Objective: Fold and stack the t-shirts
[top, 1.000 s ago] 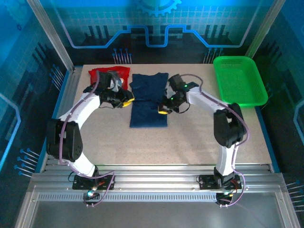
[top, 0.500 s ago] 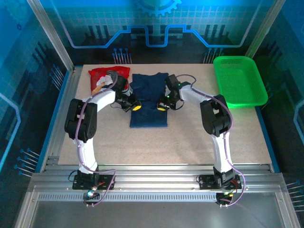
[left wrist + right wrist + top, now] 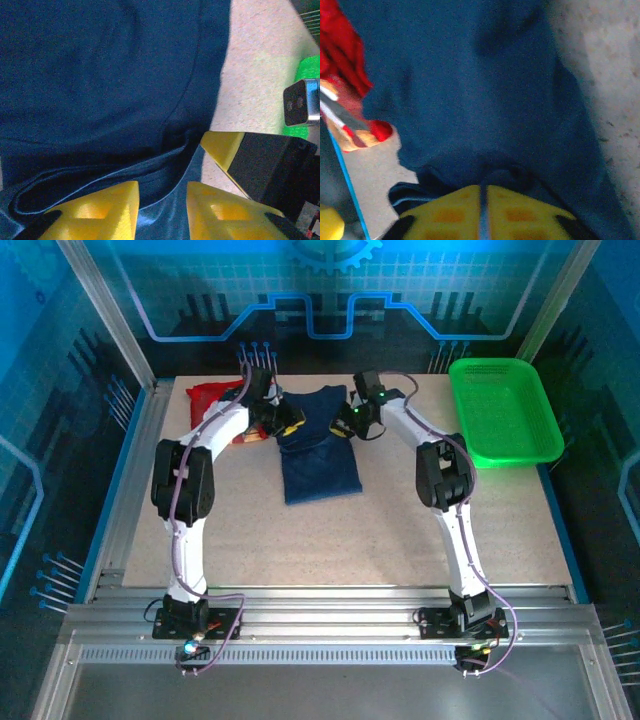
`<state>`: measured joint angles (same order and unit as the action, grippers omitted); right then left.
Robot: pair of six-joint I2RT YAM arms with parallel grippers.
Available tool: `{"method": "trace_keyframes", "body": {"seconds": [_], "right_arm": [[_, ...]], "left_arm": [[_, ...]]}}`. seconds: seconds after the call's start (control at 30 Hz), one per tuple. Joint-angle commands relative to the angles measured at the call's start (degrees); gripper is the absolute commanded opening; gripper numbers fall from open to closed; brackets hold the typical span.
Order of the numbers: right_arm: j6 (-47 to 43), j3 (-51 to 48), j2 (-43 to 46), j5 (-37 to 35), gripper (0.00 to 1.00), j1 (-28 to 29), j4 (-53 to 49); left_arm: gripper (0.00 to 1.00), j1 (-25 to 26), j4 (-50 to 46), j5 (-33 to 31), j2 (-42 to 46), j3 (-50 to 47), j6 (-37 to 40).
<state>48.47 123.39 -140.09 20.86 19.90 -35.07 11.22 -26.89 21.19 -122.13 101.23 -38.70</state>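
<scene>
Where the navy t-shirt (image 3: 318,455) bunches, right gripper (image 3: 483,190) pinching it, left gripper (image 3: 162,195) astride.

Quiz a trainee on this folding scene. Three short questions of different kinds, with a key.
1. True or false: the navy shirt lies inside the green basket.
2. Where is the red shirt? A) beside the navy shirt, on the left arm's side; B) stacked on the navy shirt; C) in the basket.
3. Fill in: in the right wrist view, the right gripper has its jaws nearly together on a fold of ____ cloth.
Key: 1 false; 2 A; 3 navy.
</scene>
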Motion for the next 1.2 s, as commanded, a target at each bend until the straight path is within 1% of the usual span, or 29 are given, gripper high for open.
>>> {"method": "trace_keyframes", "body": {"seconds": [0.0, 0.1, 0.23, 0.3, 0.37, 0.47, 0.53, 0.63, 0.9, 1.17], "right_arm": [[-0.46, 4.92, 1.29, 1.95, 0.24, -1.1, -2.45], [-3.09, -0.06, 6.43, 0.99, 0.34, -1.14, -3.29], [-7.33, -10.66, 15.9, -0.21, 0.39, -0.54, -4.8], [-9.53, -16.06, 19.38, -0.55, 0.37, 0.35, -4.87], [-10.23, -21.52, 22.23, -1.13, 0.31, 1.51, -4.09], [-10.03, -27.21, 23.7, -0.61, 0.22, 3.2, -1.86], [-9.09, -29.97, 23.56, 0.44, 0.17, 4.32, 0.36], [-8.04, -31.7, 22.54, 0.8, 0.13, 6.18, 2.39], [-7.33, -33.05, 19.45, 0.39, 0.1, 9.46, 3.03], [-7.93, -36.24, 18.54, -0.38, 0.09, 11.71, 2.88]], "left_arm": [[0.46, -1.11, -0.68, -0.97, 4.22, 1.81, -0.92], [0.5, -1.29, -1.13, 0.3, 9.75, -2.73, -0.08], [0.5, -1.05, 0.15, 2.01, 18.0, -14.9, -0.35], [0.46, -0.57, 0.57, 2.65, 20.56, -19.86, -0.28], [0.35, 0.47, 0.58, 2.85, 21.77, -23.72, -0.14], [0.22, 2.37, 1.68, 2.97, 20.62, -26.61, 0.07], [0.18, 2.91, 2.72, 2.87, 18.56, -26.98, -0.71], [0.16, 3.6, 3.39, 1.89, 14.91, -25.3, -0.96], [0.15, 4.16, 3.51, -0.38, 5.12, -18.44, -1.84], [0.15, 3.59, 2.68, -3.68, -2.05, -10.18, -2.08]]}}
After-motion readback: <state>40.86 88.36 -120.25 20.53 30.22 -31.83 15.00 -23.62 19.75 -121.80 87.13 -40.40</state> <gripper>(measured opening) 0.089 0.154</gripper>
